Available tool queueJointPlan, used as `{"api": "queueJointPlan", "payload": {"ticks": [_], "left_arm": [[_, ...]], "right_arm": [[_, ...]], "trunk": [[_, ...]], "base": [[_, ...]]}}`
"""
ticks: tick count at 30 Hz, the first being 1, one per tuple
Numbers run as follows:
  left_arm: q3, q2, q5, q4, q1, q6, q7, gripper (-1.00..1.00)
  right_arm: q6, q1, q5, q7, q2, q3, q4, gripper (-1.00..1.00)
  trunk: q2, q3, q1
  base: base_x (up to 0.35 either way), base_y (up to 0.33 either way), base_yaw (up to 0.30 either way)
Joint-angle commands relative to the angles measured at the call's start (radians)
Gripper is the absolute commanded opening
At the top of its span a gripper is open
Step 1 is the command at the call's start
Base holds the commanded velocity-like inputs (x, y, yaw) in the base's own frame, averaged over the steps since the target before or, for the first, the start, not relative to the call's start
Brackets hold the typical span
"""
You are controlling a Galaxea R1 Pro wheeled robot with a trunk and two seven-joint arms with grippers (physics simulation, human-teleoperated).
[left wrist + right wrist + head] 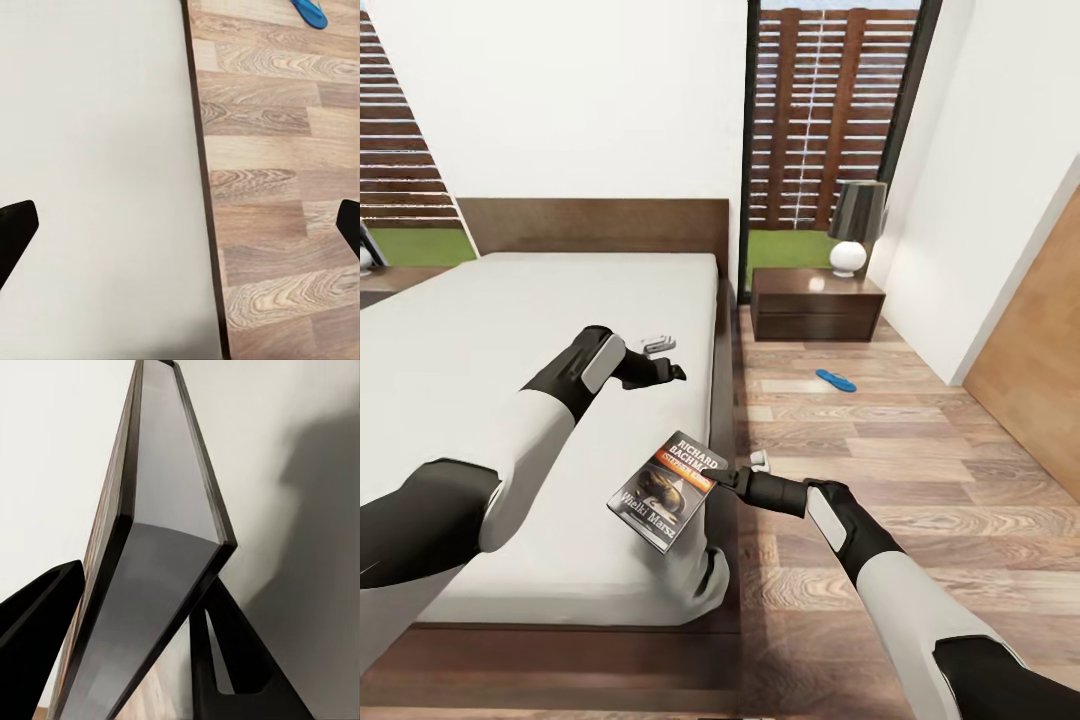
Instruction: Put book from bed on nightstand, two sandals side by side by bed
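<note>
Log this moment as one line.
right gripper: shut on book, lifted over bed edge | left gripper: open, empty | sandal: on floor | nightstand: ahead

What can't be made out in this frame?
- Second sandal: one sandal lies on the floor; the other's place is unknown.
- Sandal in left wrist view: cut off by the edge.
- Book cover text: only the large print is readable in head view; right wrist view shows its edges.

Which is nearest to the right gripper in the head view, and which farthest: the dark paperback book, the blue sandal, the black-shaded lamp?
1. Dark paperback book, gripped by the right gripper at the bed's edge.
2. Blue sandal, on the wood floor beyond.
3. Black-shaded lamp, on the nightstand by the window.
</note>
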Motion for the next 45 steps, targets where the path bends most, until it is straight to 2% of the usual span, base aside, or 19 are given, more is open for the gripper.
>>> {"api": "queueJointPlan", "payload": {"ticks": [1,7,12,15,45], "left_arm": [[-0.005,0.001,0.006,-0.001,-0.001,0.002,0.004,1.0],[-0.005,0.003,0.006,0.0,-0.001,0.002,0.004,1.0],[-0.004,0.024,0.006,0.0,-0.001,0.001,0.005,1.0],[-0.004,0.028,0.006,0.0,-0.001,0.001,0.008,1.0],[-0.004,0.044,0.006,0.025,-0.001,0.0,0.015,1.0]], "right_arm": [[0.006,0.0,-0.006,-0.001,0.0,0.003,0.0,-1.0],[0.006,0.0,-0.007,-0.004,0.0,0.003,0.0,-1.0],[0.006,0.0,-0.007,-0.051,-0.002,0.003,0.0,-1.0],[0.006,0.0,-0.008,-0.059,-0.002,0.003,0.0,-1.0],[0.005,0.0,-0.007,-0.063,-0.016,0.001,0.0,-1.0]], "trunk": [[0.007,0.002,-0.004],[0.049,0.021,-0.027],[0.084,0.037,-0.046],[0.105,0.046,-0.058],[0.315,0.14,-0.173]], "base": [[0.0,0.0,0.0],[0.0,0.0,0.0],[0.0,0.0,0.0],[0.0,0.0,0.0],[0.0,0.0,0.0]]}}
